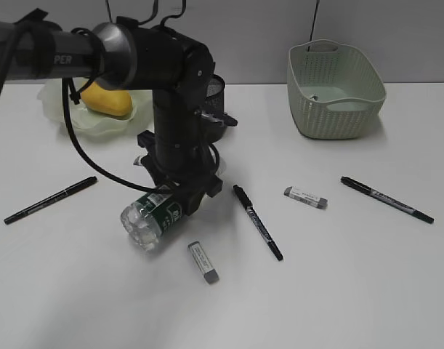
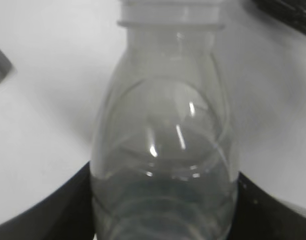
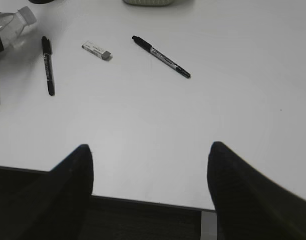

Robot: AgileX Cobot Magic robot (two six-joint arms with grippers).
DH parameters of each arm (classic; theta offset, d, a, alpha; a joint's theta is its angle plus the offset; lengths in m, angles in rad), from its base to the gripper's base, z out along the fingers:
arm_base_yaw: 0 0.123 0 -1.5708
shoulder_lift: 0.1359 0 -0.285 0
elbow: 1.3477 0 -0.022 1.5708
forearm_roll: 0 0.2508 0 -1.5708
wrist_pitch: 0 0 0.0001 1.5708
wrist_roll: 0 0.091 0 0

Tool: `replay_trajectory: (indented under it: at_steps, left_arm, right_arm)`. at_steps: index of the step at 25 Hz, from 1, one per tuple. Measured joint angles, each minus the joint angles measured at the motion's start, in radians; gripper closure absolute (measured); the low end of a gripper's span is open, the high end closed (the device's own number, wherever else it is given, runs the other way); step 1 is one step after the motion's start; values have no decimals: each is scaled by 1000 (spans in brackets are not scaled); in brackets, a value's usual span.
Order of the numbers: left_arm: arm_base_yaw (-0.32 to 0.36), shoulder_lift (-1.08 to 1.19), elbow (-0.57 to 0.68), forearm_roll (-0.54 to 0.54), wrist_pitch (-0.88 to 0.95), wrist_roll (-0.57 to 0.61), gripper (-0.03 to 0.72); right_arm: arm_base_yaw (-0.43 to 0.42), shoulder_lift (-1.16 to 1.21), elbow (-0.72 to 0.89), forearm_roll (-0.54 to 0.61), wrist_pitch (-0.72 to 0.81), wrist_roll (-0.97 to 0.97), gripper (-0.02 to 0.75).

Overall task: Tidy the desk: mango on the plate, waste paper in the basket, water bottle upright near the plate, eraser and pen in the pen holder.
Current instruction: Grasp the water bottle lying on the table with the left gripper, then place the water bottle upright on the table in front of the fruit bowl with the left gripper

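Note:
The water bottle [image 1: 150,214] lies on its side on the desk [image 1: 338,276], its base toward the exterior camera. My left gripper [image 1: 179,195] reaches down over it; in the left wrist view both black fingers [image 2: 67,205] press against the sides of the bottle [image 2: 165,100], white cap pointing away. The mango [image 1: 107,102] rests on the plate [image 1: 62,113]. The pen holder [image 1: 219,91] stands behind the left arm. Pens [image 1: 256,222] [image 1: 51,199] [image 1: 386,198] and erasers [image 1: 204,262] [image 1: 305,196] lie loose. My right gripper [image 3: 150,165] hangs open and empty. I cannot make out the waste paper.
The basket [image 1: 334,87] stands at the back right. The right gripper hovers over the desk's front edge [image 3: 142,202], with a pen [image 3: 160,56], an eraser [image 3: 96,50] and another pen [image 3: 47,65] farther in.

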Motion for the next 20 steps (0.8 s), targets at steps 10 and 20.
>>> replay_trajectory:
  at_steps: [10, 20]
  left_arm:
    - [0, -21, -50, -18, 42, -1, 198]
    - [21, -290, -46, -33, 37, -14, 198]
  right_arm:
    - [0, 0, 0, 0, 0, 0, 178]
    - [0, 0, 0, 0, 0, 0, 178]
